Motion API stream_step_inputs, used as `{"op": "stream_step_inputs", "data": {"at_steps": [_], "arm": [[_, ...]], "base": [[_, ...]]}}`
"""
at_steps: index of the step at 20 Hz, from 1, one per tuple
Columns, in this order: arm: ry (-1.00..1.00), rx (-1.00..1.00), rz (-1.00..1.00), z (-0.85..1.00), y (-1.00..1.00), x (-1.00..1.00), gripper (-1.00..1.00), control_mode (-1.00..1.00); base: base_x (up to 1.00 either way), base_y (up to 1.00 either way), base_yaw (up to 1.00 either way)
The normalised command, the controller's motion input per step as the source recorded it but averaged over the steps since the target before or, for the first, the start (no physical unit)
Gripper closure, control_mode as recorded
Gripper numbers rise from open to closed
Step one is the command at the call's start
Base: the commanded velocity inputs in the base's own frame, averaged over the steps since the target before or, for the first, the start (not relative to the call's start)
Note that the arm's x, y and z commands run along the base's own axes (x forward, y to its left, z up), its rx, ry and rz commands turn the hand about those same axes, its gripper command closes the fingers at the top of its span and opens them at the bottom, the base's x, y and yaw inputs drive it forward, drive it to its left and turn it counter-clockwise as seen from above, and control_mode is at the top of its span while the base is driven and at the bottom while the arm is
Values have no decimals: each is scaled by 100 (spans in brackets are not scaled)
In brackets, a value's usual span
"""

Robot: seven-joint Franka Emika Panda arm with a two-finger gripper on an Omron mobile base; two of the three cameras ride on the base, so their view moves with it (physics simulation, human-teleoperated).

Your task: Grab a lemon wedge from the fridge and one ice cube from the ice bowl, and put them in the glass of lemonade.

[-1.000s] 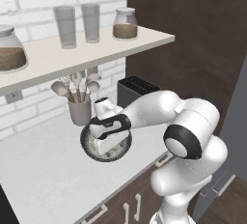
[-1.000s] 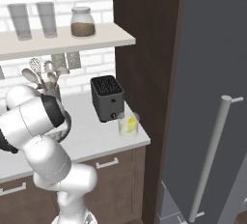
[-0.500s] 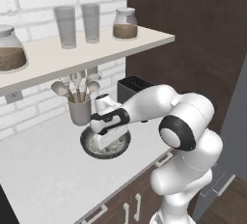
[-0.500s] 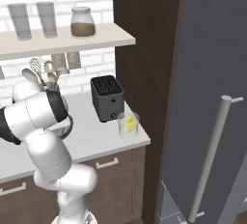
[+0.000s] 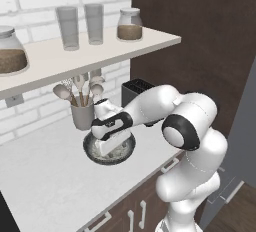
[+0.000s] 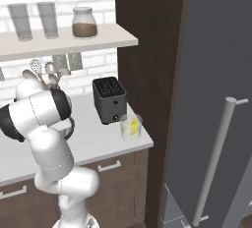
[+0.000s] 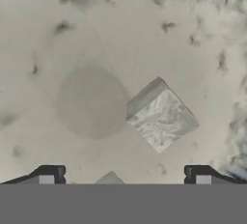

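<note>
my pincer (image 7: 123, 172): tips wide apart, holding nothing | ice cube (image 7: 161, 118): at 1 o'clock (inside ice bowl (image 5: 127, 151))

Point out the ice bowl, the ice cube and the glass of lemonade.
ice bowl (image 5: 89, 151), left base view, on its dark front rim.
ice cube (image 7: 161, 117), hand view, on its top face.
glass of lemonade (image 6: 131, 128), right base view, on the glass wall at the liquid.

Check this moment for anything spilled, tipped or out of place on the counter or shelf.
Nothing stands out. The ice bowl sits flat on the counter with the open claw down inside it, over an ice cube. The glass of lemonade stands upright beside the toaster, a yellow piece at its rim. No spill shows.
</note>
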Motion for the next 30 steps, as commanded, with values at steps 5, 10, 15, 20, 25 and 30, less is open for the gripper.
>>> {"op": "stream_step_inputs", "data": {"at_steps": [5, 10, 15, 20, 25, 30], "arm": [[0, -6, 0, -18, 6, 0, -100, -100], [1, -5, 0, -31, 0, 0, -100, -100], [0, -8, 0, -54, 0, 0, -100, -100], [-5, -8, 0, -39, 3, 3, -100, -100], [-10, -2, -4, 0, 0, 10, -100, -100], [-9, 10, -13, -13, 0, 5, -100, -100]], "base": [[0, 0, 0], [0, 0, 0], [0, 0, 0], [0, 0, 0], [0, 0, 0], [0, 0, 0]]}}
